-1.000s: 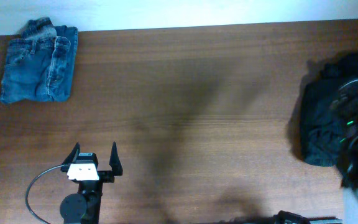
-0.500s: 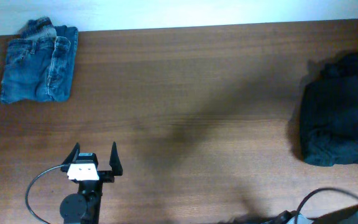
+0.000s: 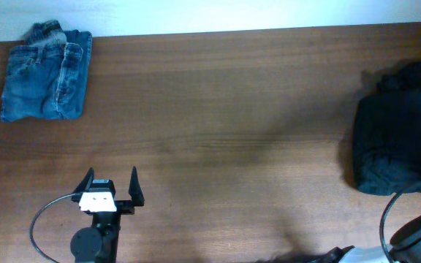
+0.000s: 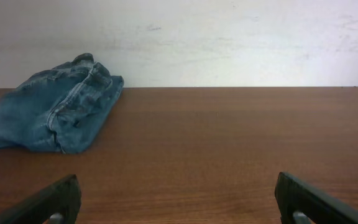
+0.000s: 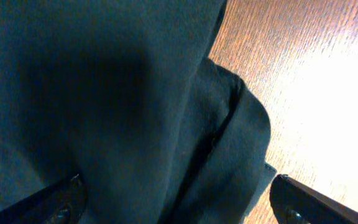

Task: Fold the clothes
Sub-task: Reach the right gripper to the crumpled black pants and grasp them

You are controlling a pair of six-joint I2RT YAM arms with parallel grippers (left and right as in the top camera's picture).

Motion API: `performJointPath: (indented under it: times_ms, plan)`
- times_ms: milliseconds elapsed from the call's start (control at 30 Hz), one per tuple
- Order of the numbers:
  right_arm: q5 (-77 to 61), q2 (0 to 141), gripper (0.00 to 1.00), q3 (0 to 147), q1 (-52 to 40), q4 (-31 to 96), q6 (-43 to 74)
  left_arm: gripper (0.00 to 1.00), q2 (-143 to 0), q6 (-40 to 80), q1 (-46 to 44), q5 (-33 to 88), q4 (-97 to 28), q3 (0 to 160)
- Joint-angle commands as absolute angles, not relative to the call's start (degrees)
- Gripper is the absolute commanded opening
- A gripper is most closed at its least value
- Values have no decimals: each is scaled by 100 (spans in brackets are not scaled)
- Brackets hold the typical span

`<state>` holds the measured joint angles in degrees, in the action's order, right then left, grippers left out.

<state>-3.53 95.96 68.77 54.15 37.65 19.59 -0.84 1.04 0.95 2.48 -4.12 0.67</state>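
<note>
1. A brown wood-grain tabletop [image 3: 232,109] fills the overhead view, and a plain white wall [image 4: 229,37] rises behind its far edge.
2. Folded blue jeans [image 3: 46,73] lie in the far left corner, close to the wall.
3. The clothes [image 3: 393,139] are a crumpled black heap at the right edge of the tabletop. The heap is slightly longer from near to far than across, and it shows no clear top end or hem.
4. The left claw [image 3: 111,179] sits near the front left with its fingers spread wide and nothing between them. It faces the far wall, well apart from the black heap.
5. In the right wrist view, the right claw [image 5: 179,205] hangs close over the clothes [image 5: 104,93], and dark cloth fills most of the frame. Its fingers stand wide apart and are not clamped on anything. Whether they touch the cloth cannot be told.
6. Bare wood shows to the right of the cloth in that view.
</note>
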Motion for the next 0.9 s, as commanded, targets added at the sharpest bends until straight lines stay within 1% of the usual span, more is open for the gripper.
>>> performJointPath:
  times_ms: [0,67,100,133,200,233,267,300,333,367,400,700,800,867]
  plan:
    - [-281,9789,99,6976,5450,3745,2018,99,-36,36,130,189,-460,51]
    - [-281,9859,100,6976,5450,3745,2016,99,-36,36,130,187,-460,51]
    - [-281,9887,95,6976,5450,3747,2016,99,-34,36,130,187,-460,51]
    - [-290,9918,75,6976,5450,3750,2016,100,-34,36,130,187,-460,51]
    - [-443,9939,55,6976,5439,3750,2016,100,-34,36,130,187,-460,51]
    - [-572,9942,48,6976,5439,3747,2016,99,-34,36,130,187,-460,49]
    - [-766,9942,38,6978,5439,3723,2016,99,-34,36,130,187,-460,49]
    - [-858,9942,32,6978,5439,3712,2016,99,-36,36,130,187,-460,51]
    - [-1149,9942,15,6978,5439,3673,2016,99,-36,36,130,187,-460,51]
    - [-1396,9939,8,6978,5439,3642,2018,99,-36,36,130,189,-460,51]
    - [-1562,9937,4,6980,5439,3625,2016,99,-34,36,130,189,-460,49]
    - [-4407,9703,4,7159,5398,3618,2016,99,-34,36,130,187,-460,49]
    - [-5096,9542,4,7159,5247,3623,2016,99,-34,36,130,187,-460,51]
    - [-5277,9391,4,7159,5050,3684,2016,99,-34,36,130,187,-460,51]
